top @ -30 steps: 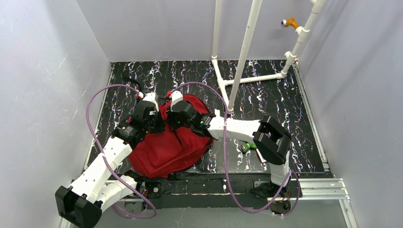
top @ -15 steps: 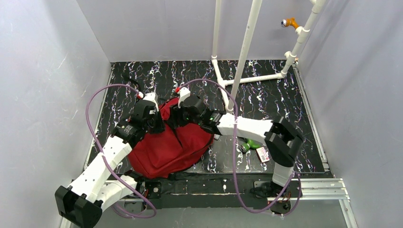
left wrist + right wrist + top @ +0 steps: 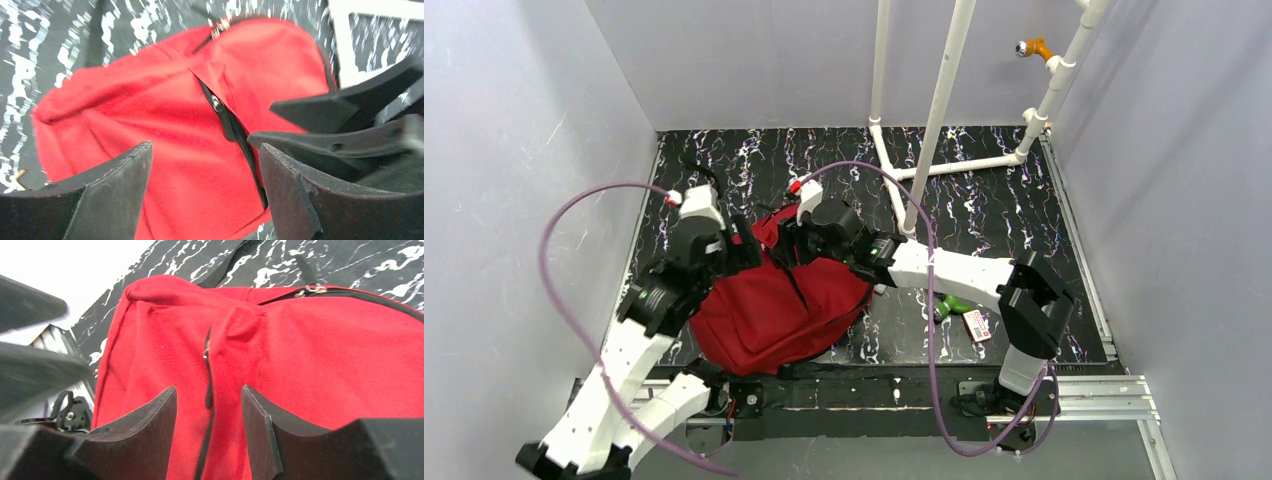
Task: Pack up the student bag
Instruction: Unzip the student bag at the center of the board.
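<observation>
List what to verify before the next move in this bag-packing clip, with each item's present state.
1. Left gripper open, holding nothing: ok.
2. Right gripper open, holding nothing: ok.
3. Student bag lying on the table under both grippers: ok.
4. Front zipper open enough for packing: cannot tell.
5. Green item packed: not ok, it lies on the table beside the right arm.

Grey walls (image 3: 514, 150); black marbled tabletop (image 3: 1004, 220)
</observation>
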